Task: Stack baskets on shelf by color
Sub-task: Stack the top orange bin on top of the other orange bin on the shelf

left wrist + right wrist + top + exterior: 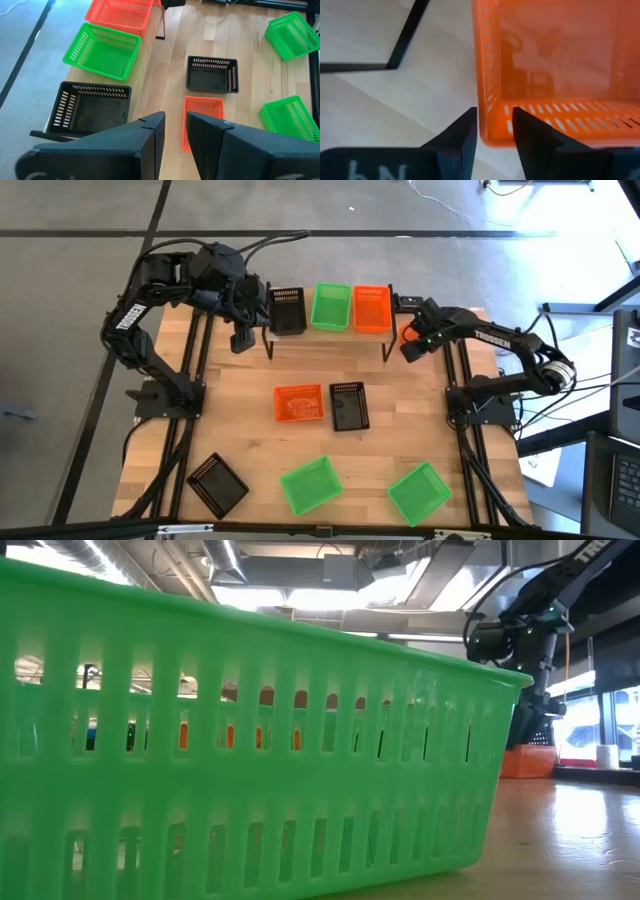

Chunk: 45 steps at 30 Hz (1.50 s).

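The shelf (330,337) stands at the table's far edge and carries a black basket (287,310), a green basket (331,307) and an orange basket (372,308) side by side. My right gripper (495,127) is at the shelf's right end, slightly open, with one finger on either side of another orange basket's wall near a corner (487,120). My left gripper (175,131) is slightly open and empty, up above the table by the shelf's left leg. On the table stand two orange baskets (299,403), two black ones (349,405) (217,483) and two green ones (310,485) (418,492). My right gripper comes at the orange basket from above, one finger (532,132) over the inside and the other outside its wall. I cannot tell whether either finger touches the wall. The basket sits level on the table.
A green basket (250,740) stands right in front of the low camera and hides most of the table. The shelf's thin black legs (268,345) (390,345) stand beside each gripper. There is bare wood between the shelf and the middle baskets.
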Motion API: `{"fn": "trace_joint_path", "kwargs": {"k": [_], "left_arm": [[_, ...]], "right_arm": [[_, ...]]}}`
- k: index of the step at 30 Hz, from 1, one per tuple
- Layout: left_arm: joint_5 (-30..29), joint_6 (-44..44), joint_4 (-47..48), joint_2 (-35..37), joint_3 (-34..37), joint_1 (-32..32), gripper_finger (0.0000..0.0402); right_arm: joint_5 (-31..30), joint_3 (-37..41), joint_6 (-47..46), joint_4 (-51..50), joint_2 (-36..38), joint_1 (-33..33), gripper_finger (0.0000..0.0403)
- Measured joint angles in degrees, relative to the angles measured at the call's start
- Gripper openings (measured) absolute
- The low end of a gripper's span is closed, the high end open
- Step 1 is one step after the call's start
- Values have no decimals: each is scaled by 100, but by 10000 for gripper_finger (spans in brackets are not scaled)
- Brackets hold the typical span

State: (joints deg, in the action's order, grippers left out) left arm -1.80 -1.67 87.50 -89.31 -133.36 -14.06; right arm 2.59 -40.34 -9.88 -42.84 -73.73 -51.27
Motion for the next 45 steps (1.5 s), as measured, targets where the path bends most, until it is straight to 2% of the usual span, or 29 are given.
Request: {"fn": "trace_joint_path", "kwargs": {"k": [11,14,17,20,31,41,45], "left_arm": [[-2,-2,2,-1,0,0,70],[-2,-2,19,-1,0,0,70],[-2,-2,37,-1,0,0,70],[-2,-2,37,-1,0,0,70],[-3,-4,38,-1,-2,0,70],[-2,-9,38,-1,-1,0,70],[-2,-5,37,-1,0,0,70]], "right_arm": [[-13,0,113,267,-526,0,116],[8,0,115,231,-618,0,84],[-9,-8,127,209,-659,4,27],[-112,-15,161,196,-614,11,12],[-58,-131,-180,-709,387,223,1],[-684,-1410,-488,-2123,1347,604,0],[-916,-2059,28,-2602,1439,789,0]]}}
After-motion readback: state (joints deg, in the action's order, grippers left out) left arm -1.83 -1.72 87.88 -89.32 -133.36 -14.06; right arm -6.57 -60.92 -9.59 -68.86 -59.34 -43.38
